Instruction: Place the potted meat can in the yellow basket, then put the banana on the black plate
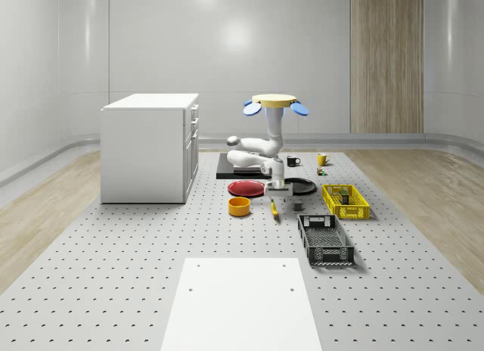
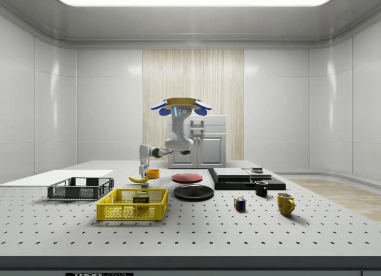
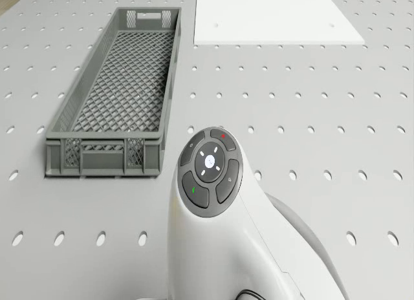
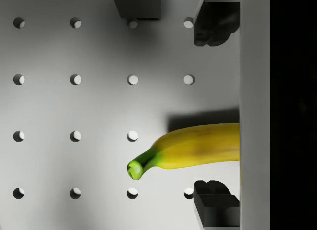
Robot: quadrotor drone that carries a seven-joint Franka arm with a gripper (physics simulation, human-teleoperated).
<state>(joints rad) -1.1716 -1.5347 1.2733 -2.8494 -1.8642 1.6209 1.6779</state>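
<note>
Landmark: black plate (image 1: 299,186). Going left to right in the whole-scene view: orange bowl (image 1: 239,206) sits left of the plate and a bit nearer the camera; red plate (image 1: 246,188) lies just beside the black plate on its left. Banana (image 1: 274,208) lies on the table nearer the camera than the black plate's left edge, close to it but apart. Gripper (image 1: 277,194) hangs right above the banana, between it and the plate's near rim. Drone (image 1: 275,103) hovers high up, over the plates, in front of the black mat, arm folded down and forward. Yellow basket (image 1: 345,201) is to the plate's right; the potted meat can (image 2: 141,198) already lies inside it, so step one looks done.

Key relation: in the wrist view the banana (image 4: 190,148) lies straight under the gripper (image 4: 216,109), its long axis running across the line joining the two fingertips (image 4: 213,29), stem end sticking out to one side. Fingers stand apart, one on each side of the fruit, nothing held. Fruit's other end is hidden by part of the gripper.

Judgement: alignment is good for a straight drop and close across the banana's width; then a short carry to the plate.
</note>
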